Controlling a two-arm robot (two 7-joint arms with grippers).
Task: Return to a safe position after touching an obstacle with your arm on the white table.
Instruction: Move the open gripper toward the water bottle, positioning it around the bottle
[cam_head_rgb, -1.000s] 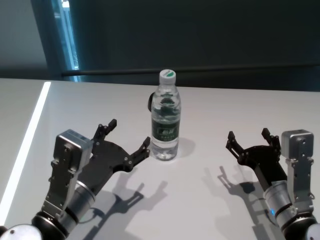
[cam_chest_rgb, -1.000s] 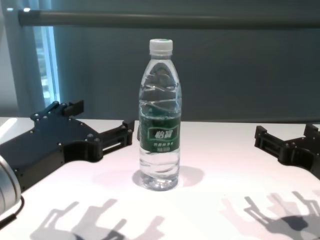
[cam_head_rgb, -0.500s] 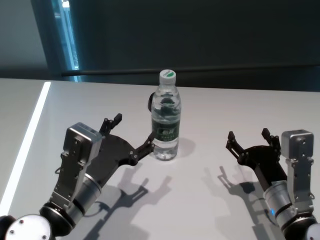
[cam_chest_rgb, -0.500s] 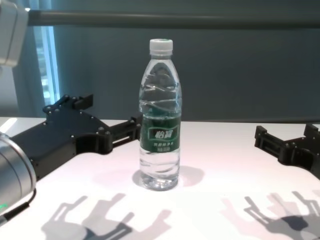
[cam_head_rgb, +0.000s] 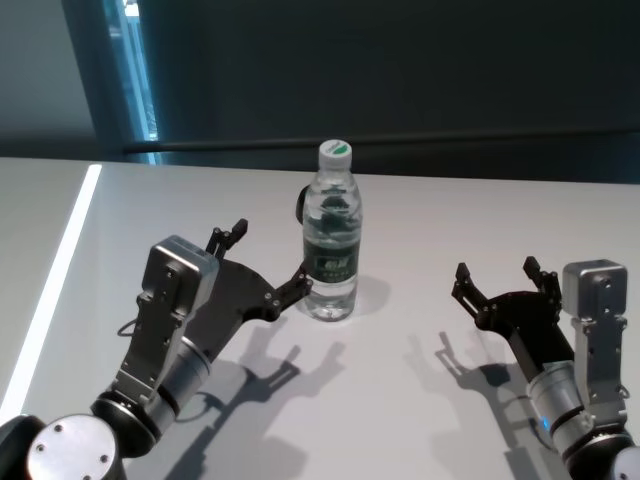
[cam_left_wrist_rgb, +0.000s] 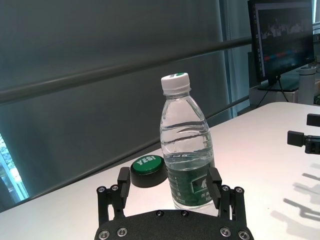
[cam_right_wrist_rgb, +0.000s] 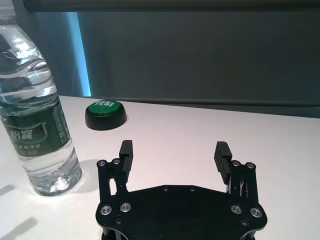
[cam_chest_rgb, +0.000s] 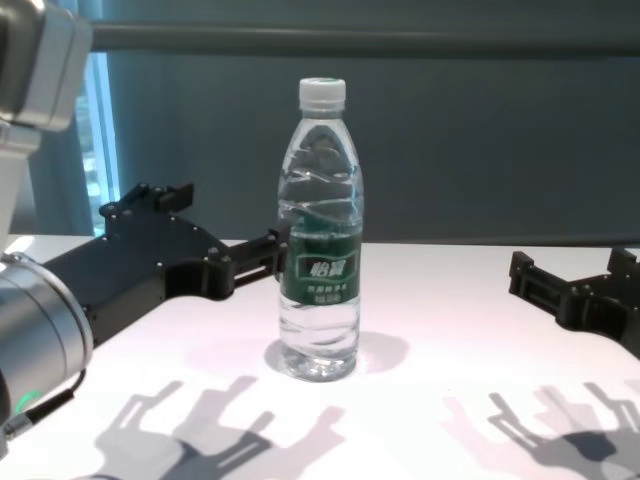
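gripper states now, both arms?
Left gripper: open, holding nothing, one fingertip at the water bottle.
Right gripper: open, empty, parked over the white table, apart from the bottle.

White table, two things standing on it.

The bottle stands upright near the middle of the table, white cap on top, dark green label round its waist, clear water showing above and below. Its base sits flat on the matte surface, with a soft shadow pooling beside it. Just behind it, toward the far edge, a low round black button with a green top sits flat on the table, close to the bottle but apart from it. Dark claw-shaped shadows fall across the near part, and a bright strip of light runs along the left side.
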